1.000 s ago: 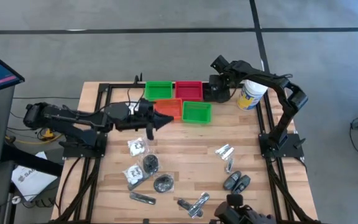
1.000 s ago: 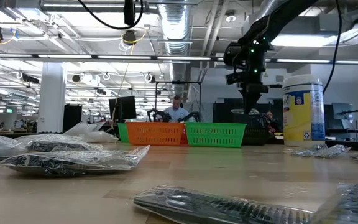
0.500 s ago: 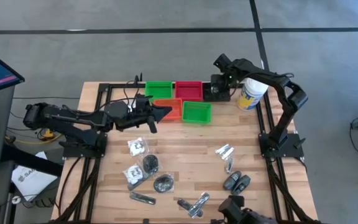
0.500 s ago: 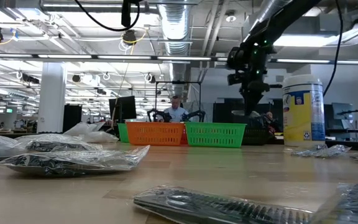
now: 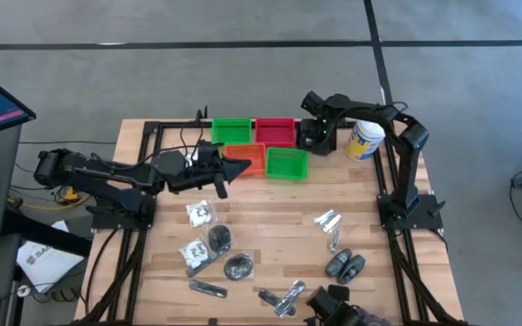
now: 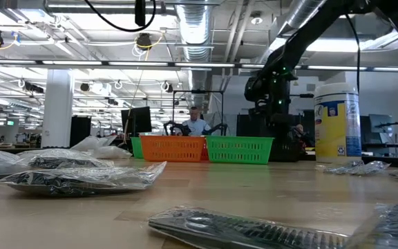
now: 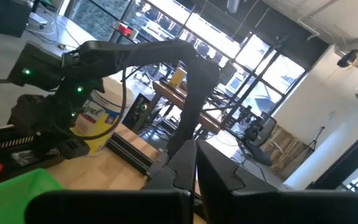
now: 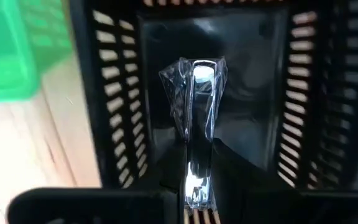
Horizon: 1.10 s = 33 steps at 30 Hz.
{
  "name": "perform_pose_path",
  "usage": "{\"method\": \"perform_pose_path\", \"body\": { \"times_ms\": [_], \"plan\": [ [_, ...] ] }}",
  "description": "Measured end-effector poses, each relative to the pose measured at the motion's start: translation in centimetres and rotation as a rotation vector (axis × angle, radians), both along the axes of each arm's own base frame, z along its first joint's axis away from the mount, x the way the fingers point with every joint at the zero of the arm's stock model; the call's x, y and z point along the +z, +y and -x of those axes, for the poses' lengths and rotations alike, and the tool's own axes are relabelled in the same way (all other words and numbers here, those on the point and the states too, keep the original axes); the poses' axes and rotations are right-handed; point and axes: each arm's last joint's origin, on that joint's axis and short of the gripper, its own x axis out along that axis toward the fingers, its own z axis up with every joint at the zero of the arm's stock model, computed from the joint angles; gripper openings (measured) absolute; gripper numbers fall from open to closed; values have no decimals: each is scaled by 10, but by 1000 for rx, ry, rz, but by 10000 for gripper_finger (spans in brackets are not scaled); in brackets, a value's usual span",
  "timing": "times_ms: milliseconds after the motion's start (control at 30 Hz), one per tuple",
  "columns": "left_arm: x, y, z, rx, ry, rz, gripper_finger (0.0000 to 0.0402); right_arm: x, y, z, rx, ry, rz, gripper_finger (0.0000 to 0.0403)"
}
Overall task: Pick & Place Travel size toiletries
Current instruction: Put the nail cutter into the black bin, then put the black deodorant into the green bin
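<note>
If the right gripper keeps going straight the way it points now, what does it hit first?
Most likely the floor of the black tray. The right gripper, shut on a slim silvery packet, points down into that tray, with nothing else seen in the line. The packet's tip would touch first, though depth is unclear.

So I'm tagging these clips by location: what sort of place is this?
Probably a robotics lab in a big open-plan industrial workspace. The low view shows exposed ceiling ducts, strip lights and a person at desks beyond the wooden table; the high view shows bare concrete floor.

Open-plan robotics lab (exposed ceiling ducts (image 6: 197,28), workstations behind).
</note>
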Motion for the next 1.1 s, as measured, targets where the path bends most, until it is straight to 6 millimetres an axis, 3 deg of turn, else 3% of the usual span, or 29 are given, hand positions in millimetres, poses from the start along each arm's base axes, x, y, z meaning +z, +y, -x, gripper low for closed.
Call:
{"method": "perform_pose_path", "body": {
  "times_ms": [400, 1100],
  "plan": [
    [0, 0, 0, 0, 0, 0, 7, -1, -3, 2, 39, 38, 39, 49],
    [0, 4, 0, 18, 0, 0, 7, 2, -14, -3, 16, 46, 203, 112]
  ]
}}
